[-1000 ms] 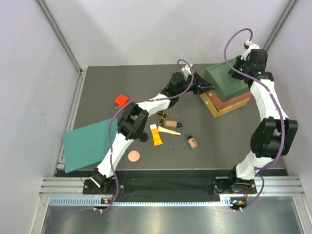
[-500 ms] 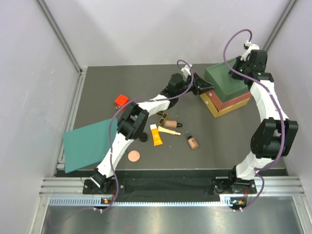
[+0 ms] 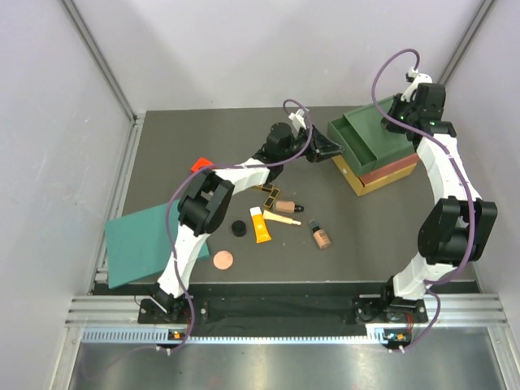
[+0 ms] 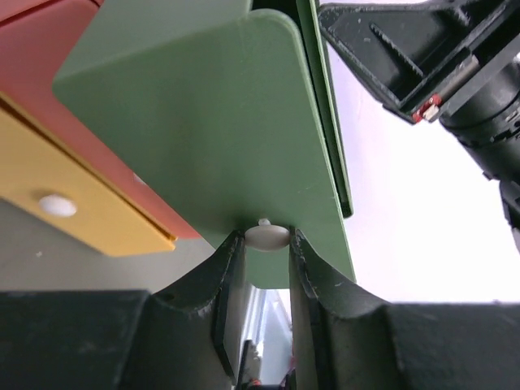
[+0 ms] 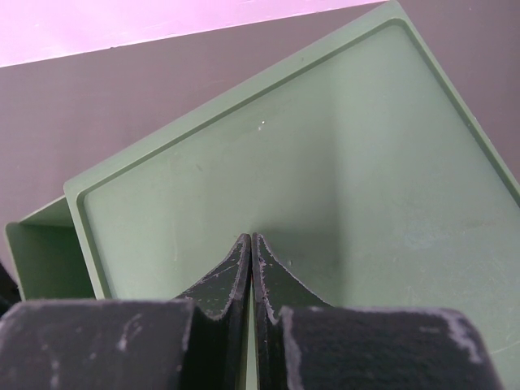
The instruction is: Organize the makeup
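Note:
My left gripper is shut on the white knob of the green top drawer, which stands pulled out from the stacked drawer box. On the box's green lid rests my right gripper, shut and empty. The makeup lies on the mat in the top view: orange tube, cream stick, two beige bottles, black-gold palette, black compact and copper disc.
A large teal sheet hangs over the mat's left edge. A small red object lies behind my left arm. The red and yellow drawers are closed. Grey walls close in the table on three sides.
The left gripper has drawn back to the left with the knob, sliding the green drawer out of the box. The left elbow swung left, uncovering the black compact. The right arm held still.

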